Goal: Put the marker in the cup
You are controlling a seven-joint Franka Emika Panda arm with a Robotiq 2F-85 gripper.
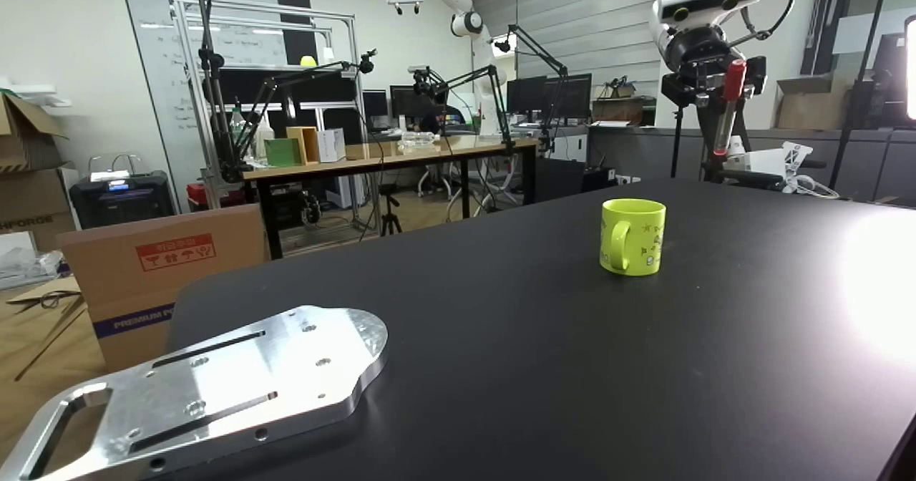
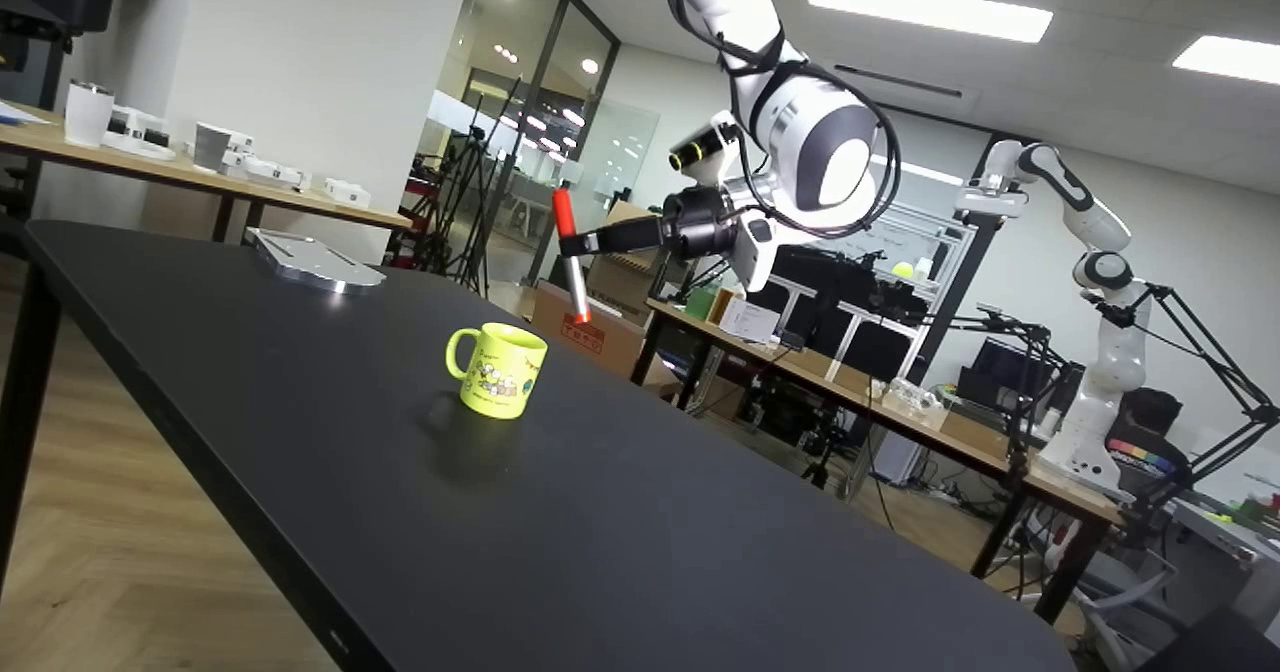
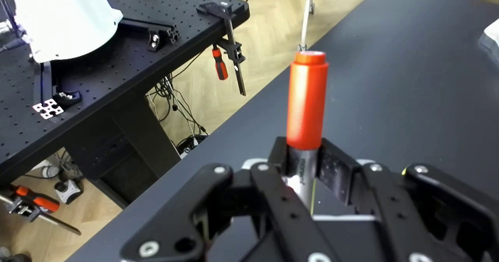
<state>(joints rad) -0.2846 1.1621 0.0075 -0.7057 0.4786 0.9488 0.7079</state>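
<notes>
Aloft, 1 gripped marker (image 3: 306,123) seems near 1 cup (image 1: 639,240).

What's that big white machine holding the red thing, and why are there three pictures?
That machine is a robot arm. At its end are two black fingers, which pinch a red-and-silver marker and hold it up in the air, leaning a little. Two pictures are taken from outside, looking at the robot from different places. The third, where the fingers look huge, is taken from up on the arm itself, just behind them. On the black table stands a yellow-green cup with a handle. A flat silver metal plate lies on the table too. The job is to put the marker in the cup; it isn't in there yet.
</notes>
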